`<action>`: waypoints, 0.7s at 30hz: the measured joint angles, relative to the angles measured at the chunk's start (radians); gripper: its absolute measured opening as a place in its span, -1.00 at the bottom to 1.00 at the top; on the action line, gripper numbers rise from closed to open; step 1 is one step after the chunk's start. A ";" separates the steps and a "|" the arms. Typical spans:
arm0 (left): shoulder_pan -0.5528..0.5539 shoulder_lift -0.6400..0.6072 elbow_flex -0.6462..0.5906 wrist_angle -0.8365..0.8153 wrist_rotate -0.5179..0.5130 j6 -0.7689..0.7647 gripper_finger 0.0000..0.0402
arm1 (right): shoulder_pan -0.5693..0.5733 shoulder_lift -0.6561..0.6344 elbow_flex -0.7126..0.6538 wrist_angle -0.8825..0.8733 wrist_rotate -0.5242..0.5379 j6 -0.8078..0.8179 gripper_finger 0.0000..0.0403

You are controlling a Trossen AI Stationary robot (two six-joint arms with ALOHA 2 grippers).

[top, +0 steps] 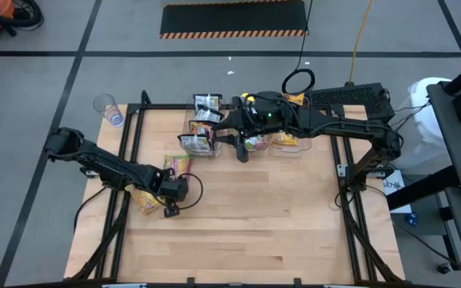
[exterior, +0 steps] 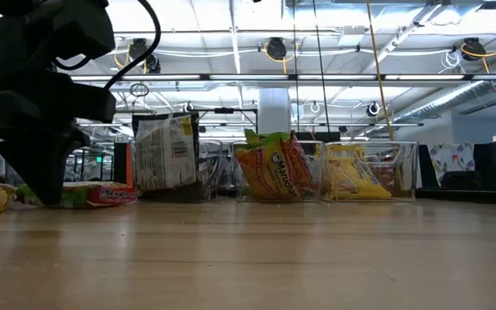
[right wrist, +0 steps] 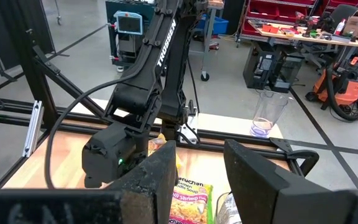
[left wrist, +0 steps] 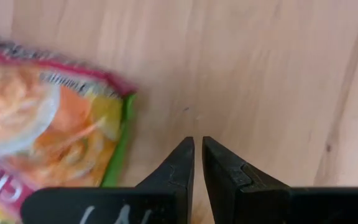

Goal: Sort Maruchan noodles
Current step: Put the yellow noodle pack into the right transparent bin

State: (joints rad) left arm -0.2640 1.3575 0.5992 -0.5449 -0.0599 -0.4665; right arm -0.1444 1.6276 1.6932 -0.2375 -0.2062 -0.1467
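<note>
Along the far edge of the wooden table (top: 238,224) stands a row of clear plastic bins (top: 214,132), and everything else is easiest placed against that row. Several Maruchan noodles packets (exterior: 274,168) sit upright inside the bins: in the low view a pale packet with dark print (exterior: 166,155) leans at one end, green-edged orange ones stand in the middle, and yellow ones (exterior: 351,172) fill the other end.

Directly over the middle of the row hangs the right gripper (top: 242,148), its arm reaching in from the right side of the table. Its fingers (right wrist: 157,180) stand partly open with nothing between them.

Well forward of the bins, toward the table's left edge, a few loose packets lie flat on the wood. One is a green-edged packet (top: 178,166) with a pink border, seen up close from the left wrist (left wrist: 48,143); a yellow packet (top: 141,198) lies just beside it, partly under the left arm. The left gripper (top: 170,210) is down at the table surface on the near side of these loose packets, further from the bins than they are. Its fingers (left wrist: 179,168) are drawn to a narrow slit and pinch nothing; their tips point at bare wood just beside the green-edged packet's corner, seemingly without touching it, though the close view makes that hard to judge.

At the table's far left corner, off to the side of the bin row, a clear plastic cup (top: 106,106) stands on the wood.
</note>
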 joint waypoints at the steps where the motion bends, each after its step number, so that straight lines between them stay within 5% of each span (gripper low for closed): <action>1: 0.000 0.003 0.000 0.009 0.001 0.016 -0.81 | 0.000 0.000 0.000 0.000 0.000 0.000 -0.34; 16: 0.044 0.003 0.000 -0.010 0.007 -0.112 -0.81 | 0.000 0.000 0.000 0.000 0.000 0.033 -0.34; 21: 0.040 0.002 0.000 -0.035 0.008 0.060 -0.81 | 0.000 0.000 0.000 0.000 0.000 0.031 -0.34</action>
State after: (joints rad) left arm -0.2242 1.3598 0.5995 -0.5799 -0.0519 -0.4069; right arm -0.1440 1.6279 1.6932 -0.2377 -0.2066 -0.1155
